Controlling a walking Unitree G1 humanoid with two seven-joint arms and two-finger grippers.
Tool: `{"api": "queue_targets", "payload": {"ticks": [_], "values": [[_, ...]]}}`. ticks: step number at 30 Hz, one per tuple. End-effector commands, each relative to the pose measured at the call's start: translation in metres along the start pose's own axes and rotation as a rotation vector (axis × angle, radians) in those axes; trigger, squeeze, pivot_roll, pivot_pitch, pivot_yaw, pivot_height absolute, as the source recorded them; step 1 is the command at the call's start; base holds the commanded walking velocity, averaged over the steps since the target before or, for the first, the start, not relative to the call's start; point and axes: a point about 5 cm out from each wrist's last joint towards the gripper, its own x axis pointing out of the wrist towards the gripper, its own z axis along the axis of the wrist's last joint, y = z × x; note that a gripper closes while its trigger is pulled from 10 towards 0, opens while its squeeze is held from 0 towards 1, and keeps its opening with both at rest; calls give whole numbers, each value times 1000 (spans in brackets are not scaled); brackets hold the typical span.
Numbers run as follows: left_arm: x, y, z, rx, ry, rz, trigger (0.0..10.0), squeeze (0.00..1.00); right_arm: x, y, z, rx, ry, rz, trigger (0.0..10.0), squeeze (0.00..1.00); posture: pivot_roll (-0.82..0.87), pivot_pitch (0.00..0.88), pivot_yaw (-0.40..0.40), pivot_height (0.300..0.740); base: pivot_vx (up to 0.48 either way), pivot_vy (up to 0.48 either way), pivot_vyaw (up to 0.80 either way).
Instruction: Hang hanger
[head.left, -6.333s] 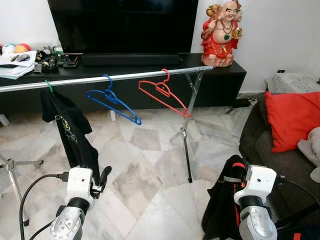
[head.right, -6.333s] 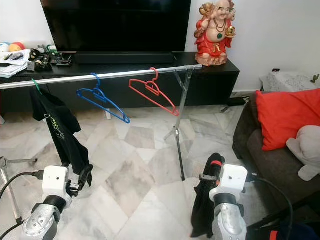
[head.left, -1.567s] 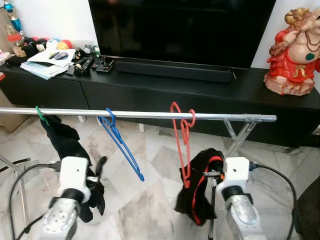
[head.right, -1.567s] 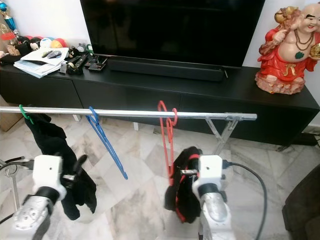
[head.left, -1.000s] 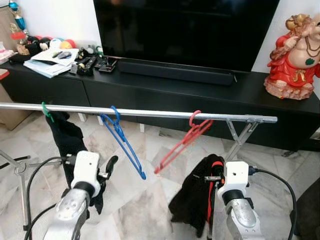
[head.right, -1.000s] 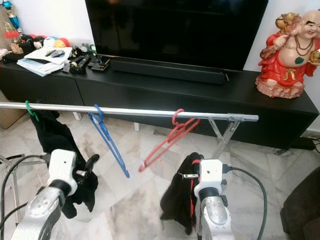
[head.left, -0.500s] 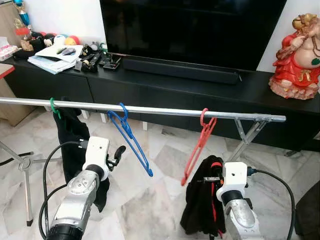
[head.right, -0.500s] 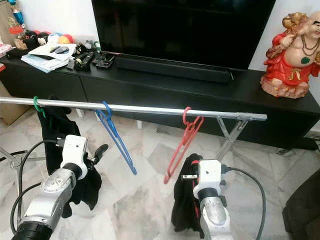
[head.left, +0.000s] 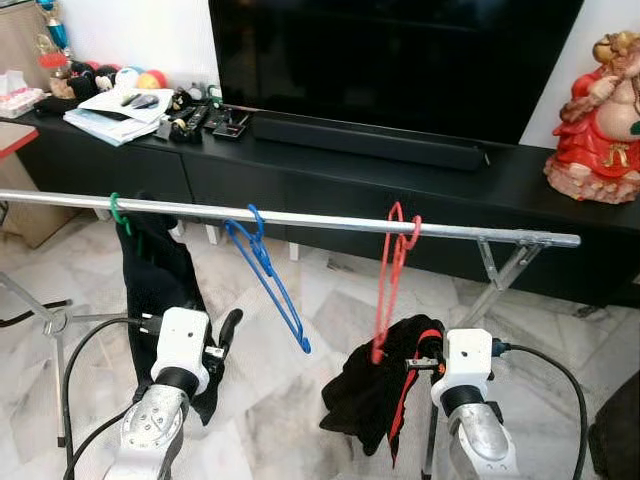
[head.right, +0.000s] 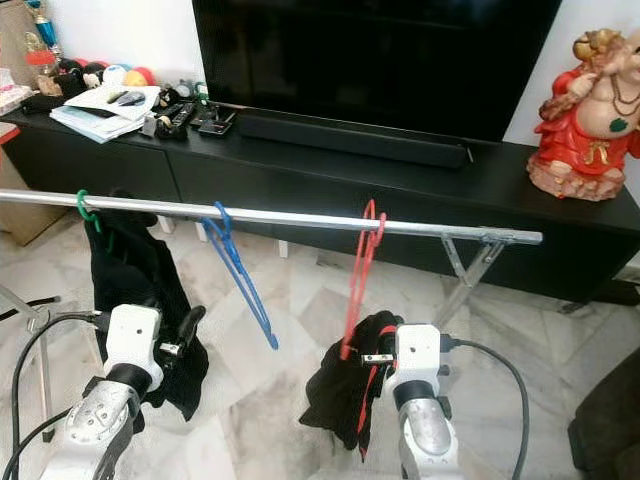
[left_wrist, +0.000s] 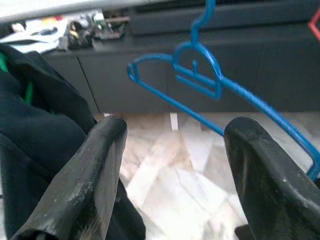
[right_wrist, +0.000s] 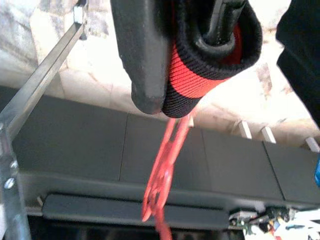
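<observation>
A silver rail (head.left: 300, 218) crosses in front of me. On it hang a red hanger (head.left: 392, 270), seen nearly edge-on, a blue hanger (head.left: 268, 270) and a green hook carrying a black garment (head.left: 155, 285). My right gripper (head.left: 425, 352) is shut on the collar of a black garment with red trim (head.left: 385, 390), just below and right of the red hanger. In the right wrist view the fingers (right_wrist: 142, 50) clamp the black-and-red collar (right_wrist: 210, 70), with the red hanger (right_wrist: 162, 175) beyond. My left gripper (left_wrist: 175, 130) is open and empty, below the blue hanger (left_wrist: 200, 80) and beside the hung garment.
A black TV cabinet (head.left: 520, 190) with a large TV (head.left: 390, 50) runs behind the rail. A red statue (head.left: 600, 110) stands at its right end, papers and clutter (head.left: 120, 100) at its left. The rail's stand legs (head.left: 500, 275) reach the marble floor.
The red hanger has swung back from a slant and now hangs almost straight. My right gripper has dropped lower. The held garment has swung out to the left.
</observation>
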Motion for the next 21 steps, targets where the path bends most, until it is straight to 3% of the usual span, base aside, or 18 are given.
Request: {"api": "queue_targets", "payload": {"ticks": [1, 4, 5, 8, 10, 12, 21], "values": [[-3, -3, 3, 1, -18, -4, 10000, 0, 1, 1, -1, -5, -8, 0, 10000, 0, 43, 78, -17, 740, 0, 0, 0], [-3, -4, 3, 7, -21, -8, 10000, 0, -1, -3, -8, -8, 18, -32, 10000, 0, 40, 75, -16, 740, 0, 0, 0], [-2, -5, 5, 9, -25, -13, 10000, 0, -4, -13, -18, -17, 69, -110, 10000, 0, 41, 76, -14, 740, 0, 0, 0], [-2, -6, 6, 11, -28, -21, 10000, 0, -9, -24, -29, 1, 124, -187, 10000, 0, 38, 76, -12, 740, 0, 0, 0], [-2, -7, 7, 13, -32, -27, 10000, 0, -14, -33, -43, -35, 207, -241, 10000, 0, 35, 78, -10, 740, 0, 0, 0], [-3, -7, 7, 11, -32, -29, 10000, 0, -19, -38, -54, 27, 245, -275, 10000, 0, 34, 79, -4, 740, 0, 0, 0], [-2, -5, 8, 7, -33, -26, 10000, 0, -16, -23, -56, 49, 218, -214, 10000, 0, 44, 77, 0, 740, 0, 0, 0]]}}
